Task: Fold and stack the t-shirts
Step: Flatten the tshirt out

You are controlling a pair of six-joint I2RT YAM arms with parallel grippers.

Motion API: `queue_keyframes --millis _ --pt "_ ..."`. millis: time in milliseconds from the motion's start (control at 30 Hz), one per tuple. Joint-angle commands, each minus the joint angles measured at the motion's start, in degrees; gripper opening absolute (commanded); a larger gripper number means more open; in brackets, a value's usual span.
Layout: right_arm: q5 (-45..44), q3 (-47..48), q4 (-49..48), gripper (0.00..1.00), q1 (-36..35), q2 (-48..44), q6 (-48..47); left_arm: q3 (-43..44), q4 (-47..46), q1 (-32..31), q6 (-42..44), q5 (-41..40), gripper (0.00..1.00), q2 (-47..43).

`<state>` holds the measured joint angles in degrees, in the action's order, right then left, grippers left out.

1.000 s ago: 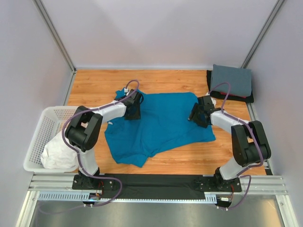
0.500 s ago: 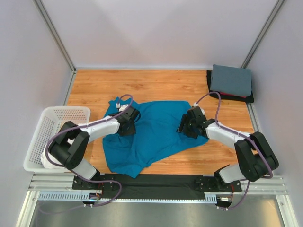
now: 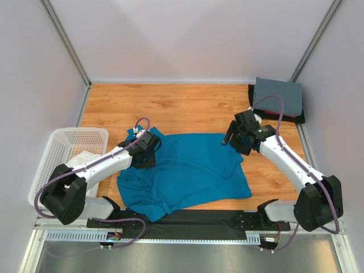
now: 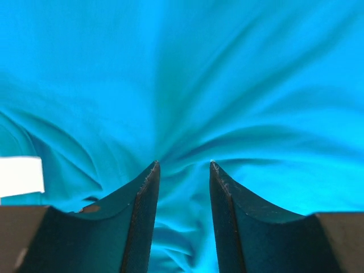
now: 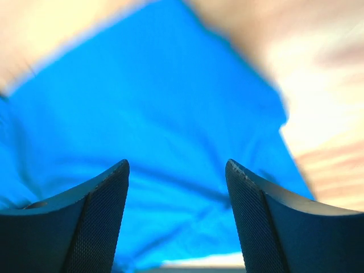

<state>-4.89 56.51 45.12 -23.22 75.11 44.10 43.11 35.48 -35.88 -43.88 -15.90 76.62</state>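
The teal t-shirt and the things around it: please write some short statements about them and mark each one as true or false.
1. The teal t-shirt lies on the wooden table. True.
2. The basket stands at the right side of the table. False: the basket stands at the left side.
3. A folded grey shirt lies at the table's far right corner. True.
4. The right fingers are clamped on the teal t-shirt. False: the right fingers stand wide apart above it, with nothing between them.
5. The basket is empty. False: a white garment lies in it.
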Motion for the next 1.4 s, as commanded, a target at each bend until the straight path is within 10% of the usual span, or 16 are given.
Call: queue_keyframes --millis 0,233,800,900,1033,1367 --pt "-7.23 3.61 1.20 0.70 3.97 -1.20 0.55 7.32 0.81 -0.16 3.80 -2.29 0.48 -0.69" --pt "-5.76 -2.02 -9.08 0.71 15.29 4.24 1.43 10.68 0.73 -0.16 6.08 -2.21 0.49 -0.24" --pt "8.14 -6.24 -23.85 0.61 15.05 17.34 -2.70 6.02 -3.23 -0.16 6.00 2.45 0.48 -1.03" --pt "8.58 -5.36 -23.77 0.48 14.26 18.05 -3.23 5.93 -2.97 -0.07 6.17 2.10 0.47 -1.65" --pt "5.17 -4.83 -23.77 0.00 10.41 14.99 -4.80 5.67 -2.53 -0.07 6.17 1.66 0.47 -2.18" --pt "-12.17 -9.83 -28.59 0.01 -11.57 4.43 -17.72 5.31 -2.88 -0.07 6.61 1.75 0.47 -2.09"
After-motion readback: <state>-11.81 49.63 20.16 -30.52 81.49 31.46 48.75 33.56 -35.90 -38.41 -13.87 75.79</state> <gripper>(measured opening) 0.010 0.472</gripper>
